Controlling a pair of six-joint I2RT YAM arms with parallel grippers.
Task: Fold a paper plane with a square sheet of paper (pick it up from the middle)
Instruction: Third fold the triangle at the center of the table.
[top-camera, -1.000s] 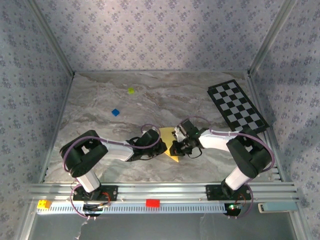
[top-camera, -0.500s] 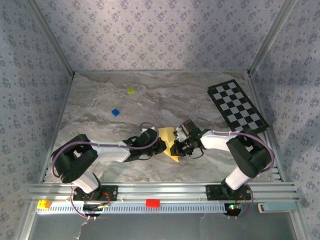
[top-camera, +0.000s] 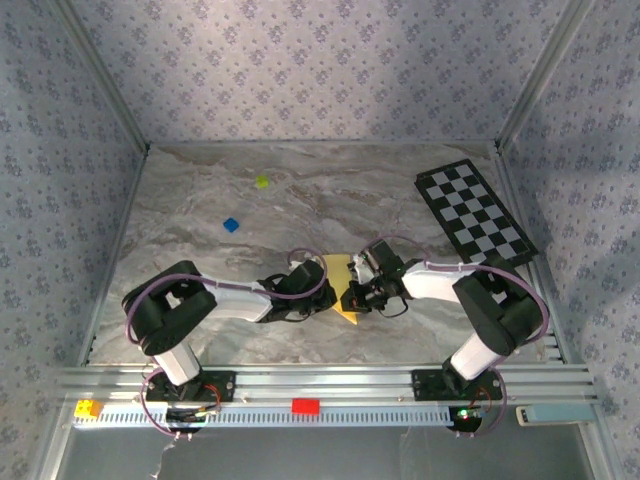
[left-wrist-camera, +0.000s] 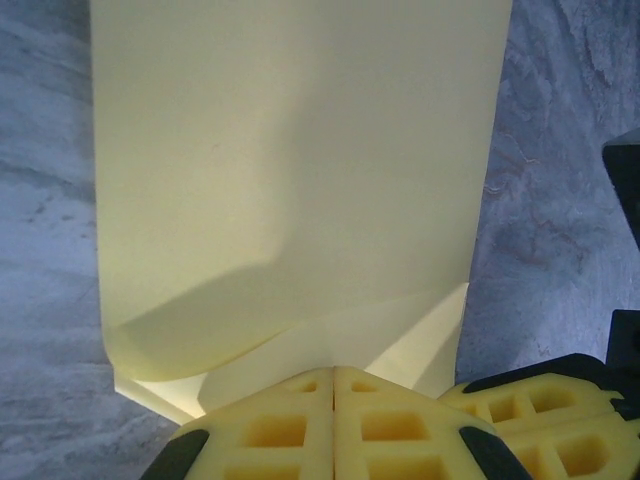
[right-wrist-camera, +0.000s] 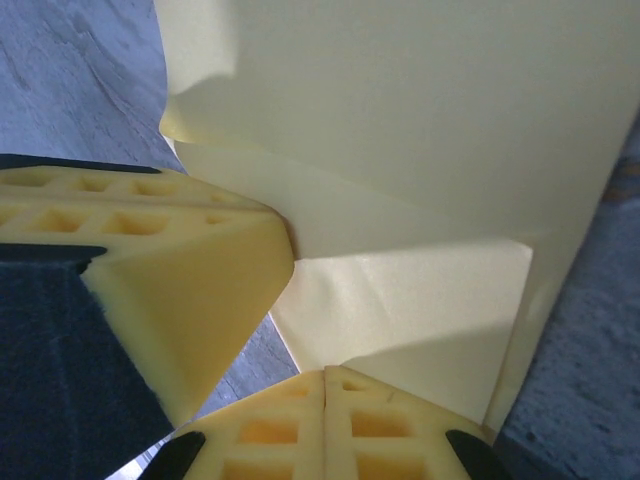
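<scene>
Soft, even overhead light washes the marble counter, shadows faint. Close up, the yellow paper glows pale, a grey shadow crossing it, while foam fingers blur at the frame's bottom edge.

Yellow paper, black-and-white checkered board, perhaps greenish block.

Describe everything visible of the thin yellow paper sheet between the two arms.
The thin yellow paper sheet is plain, matte and partly folded: a flap is doubled over with a soft, uncreased bend, so layers overlap. It rests on the grey marbled table, near the front centre. The shut left gripper and shut right gripper meet its folded edge from opposite sides; pinching or pressing, I cannot tell.
</scene>
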